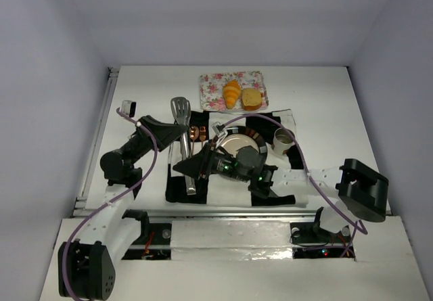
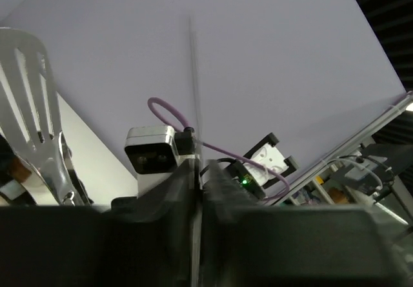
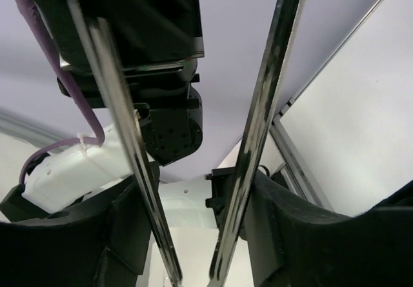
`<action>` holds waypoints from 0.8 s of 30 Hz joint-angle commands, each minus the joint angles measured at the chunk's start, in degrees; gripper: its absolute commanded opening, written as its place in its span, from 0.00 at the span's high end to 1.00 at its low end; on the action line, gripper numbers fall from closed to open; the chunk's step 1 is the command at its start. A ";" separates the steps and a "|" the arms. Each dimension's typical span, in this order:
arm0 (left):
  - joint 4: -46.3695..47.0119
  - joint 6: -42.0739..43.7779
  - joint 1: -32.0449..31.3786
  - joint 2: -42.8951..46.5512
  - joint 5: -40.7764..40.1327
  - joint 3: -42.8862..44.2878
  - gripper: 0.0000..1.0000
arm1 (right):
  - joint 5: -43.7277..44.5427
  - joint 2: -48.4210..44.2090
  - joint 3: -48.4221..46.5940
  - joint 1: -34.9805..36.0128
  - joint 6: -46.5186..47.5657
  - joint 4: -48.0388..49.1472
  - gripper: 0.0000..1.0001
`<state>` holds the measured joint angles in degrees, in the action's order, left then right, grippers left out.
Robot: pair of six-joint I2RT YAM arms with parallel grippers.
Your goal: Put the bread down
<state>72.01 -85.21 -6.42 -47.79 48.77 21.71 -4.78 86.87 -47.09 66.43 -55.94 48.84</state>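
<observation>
A golden ridged croissant [image 1: 232,93] and a squarish tan bun [image 1: 252,98] lie side by side on a floral tray [image 1: 213,84] at the back of the table. Metal tongs [image 1: 181,109] with slotted heads lie pointing toward the tray. My right gripper [image 1: 194,168] is closing around the tongs' two arms; in the right wrist view both shiny arms [image 3: 258,126] run up between my fingers [image 3: 284,229]. My left gripper [image 1: 183,133] is nearly shut on the tongs, just beside the tongs' head, which shows at the left of the left wrist view [image 2: 32,93].
A round metal plate [image 1: 238,141] lies on a black-and-white checked cloth [image 1: 281,196], partly under my right arm. A white cup [image 1: 283,141] stands to its right. A small copper object [image 1: 196,133] sits by the tongs. White walls close in on three sides.
</observation>
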 commanded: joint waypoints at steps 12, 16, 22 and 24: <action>-0.26 12.58 -0.26 6.83 5.28 3.59 0.01 | 6.80 -6.18 -0.55 -5.09 -1.62 -2.52 0.50; -15.80 20.84 -0.26 9.99 5.28 6.31 0.01 | 6.71 -7.68 -0.72 -7.54 -2.06 -2.78 0.51; -33.82 32.18 -0.26 12.10 4.58 10.97 0.01 | 6.53 -11.27 -1.42 -12.28 -1.10 -9.89 0.52; -49.28 42.89 -0.26 12.98 1.16 15.62 0.01 | 6.80 -12.68 -2.47 -14.13 0.74 -18.89 0.52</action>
<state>40.95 -57.04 -6.44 -36.36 52.36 31.07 0.40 77.19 -47.16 54.39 -57.06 38.02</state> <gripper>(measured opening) 0.989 0.490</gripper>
